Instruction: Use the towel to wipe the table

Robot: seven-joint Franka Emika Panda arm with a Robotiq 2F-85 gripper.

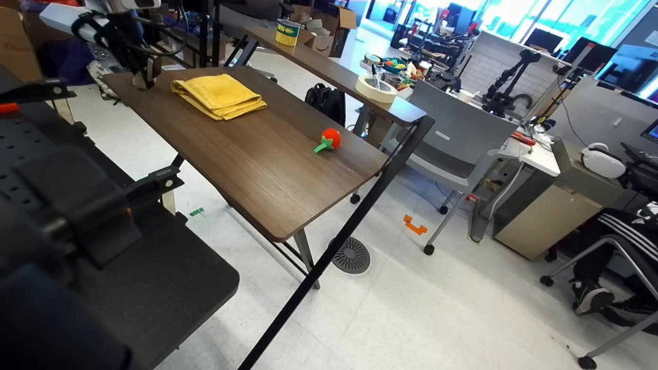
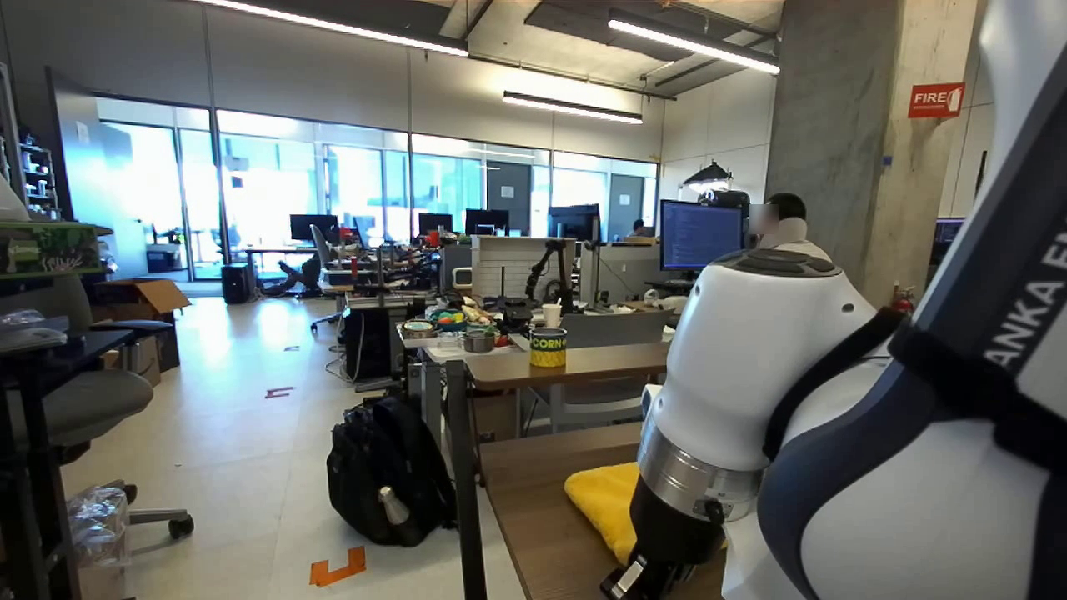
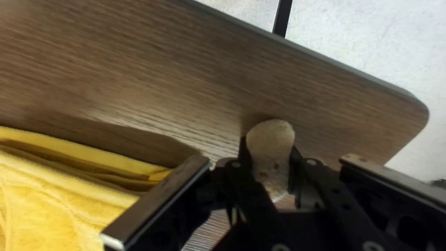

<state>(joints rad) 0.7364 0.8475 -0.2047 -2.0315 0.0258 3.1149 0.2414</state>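
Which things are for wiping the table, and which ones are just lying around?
For wiping: yellow towel, brown table, gripper.
Just lying around: round red-and-green thing, corn can, tape roll, black backpack; probably also extra, though held in the gripper: tan lump.

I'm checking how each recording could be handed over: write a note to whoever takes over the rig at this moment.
Gripper: closed on a beige object, near a rounded corner of the table.
Towel: folded on the table beside the gripper, not held.
Also on the table: a red ball with green parts.
Done: beige object gripped; no wiping shows.
Left: probably set the beige object aside, grasp the towel and wipe, minding the red ball.
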